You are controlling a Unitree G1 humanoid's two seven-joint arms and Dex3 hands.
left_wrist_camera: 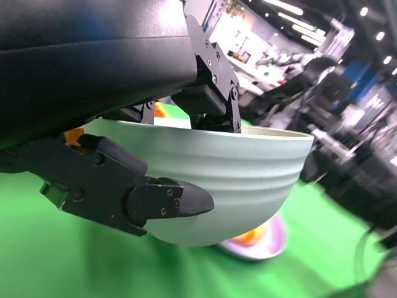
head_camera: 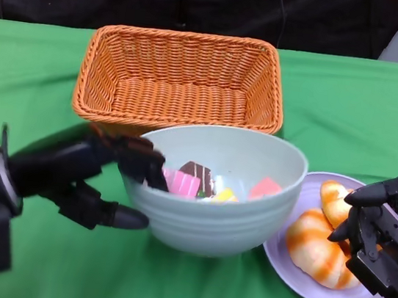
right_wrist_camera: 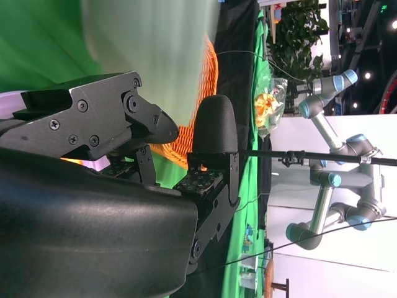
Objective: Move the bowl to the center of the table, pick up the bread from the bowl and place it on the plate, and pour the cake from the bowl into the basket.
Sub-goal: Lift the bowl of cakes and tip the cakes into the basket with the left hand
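L hand (head_camera: 109,181) at 8 o'clock, gripping bowl (head_camera: 227,212) by its near-left rim: fingers hooked over the edge inside, thumb pressed on outer wall. In L wrist view, bowl looks raised clear of the cloth (head_camera: 30,81). Cake pieces (head_camera: 198,180) inside bowl: pink, brown, yellow, red. R hand (head_camera: 384,230) at 4 o'clock, fingers curled, nothing in them, just over near-right edge of plate (head_camera: 299,278). Bread (head_camera: 315,247) on plate, two pcs, just right of bowl. Basket (head_camera: 183,80) at 12 o'clock, directly behind bowl.
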